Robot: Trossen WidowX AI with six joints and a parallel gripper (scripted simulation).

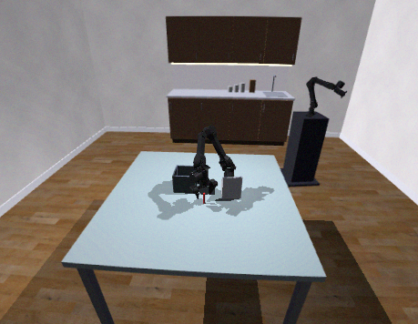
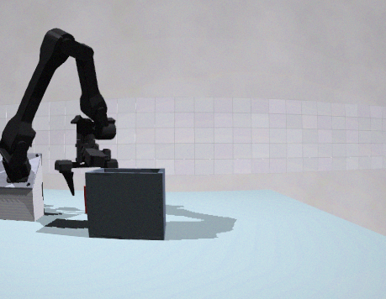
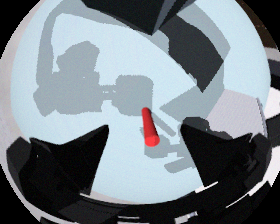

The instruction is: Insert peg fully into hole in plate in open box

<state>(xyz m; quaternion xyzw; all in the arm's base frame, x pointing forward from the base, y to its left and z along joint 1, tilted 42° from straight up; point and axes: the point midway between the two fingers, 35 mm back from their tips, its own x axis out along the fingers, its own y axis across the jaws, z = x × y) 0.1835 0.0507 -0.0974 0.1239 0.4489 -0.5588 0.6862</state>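
Observation:
A small red peg [image 3: 149, 128] stands upright on the pale blue table. In the top view the peg [image 1: 204, 197] is just in front of the dark open box [image 1: 185, 178]. In the exterior view only a red sliver of the peg [image 2: 85, 198] shows at the left edge of the box [image 2: 126, 202]. My gripper [image 3: 146, 128] is open and empty, pointing down right above the peg, with one finger on each side of it and not touching. It shows low beside the box in the exterior view [image 2: 83, 178]. The plate and hole inside the box are hidden.
The arm's grey base block [image 1: 231, 187] stands to the right of the peg, also at the far left of the exterior view [image 2: 18, 187]. A second arm on a dark pedestal [image 1: 307, 146] stands off the table.

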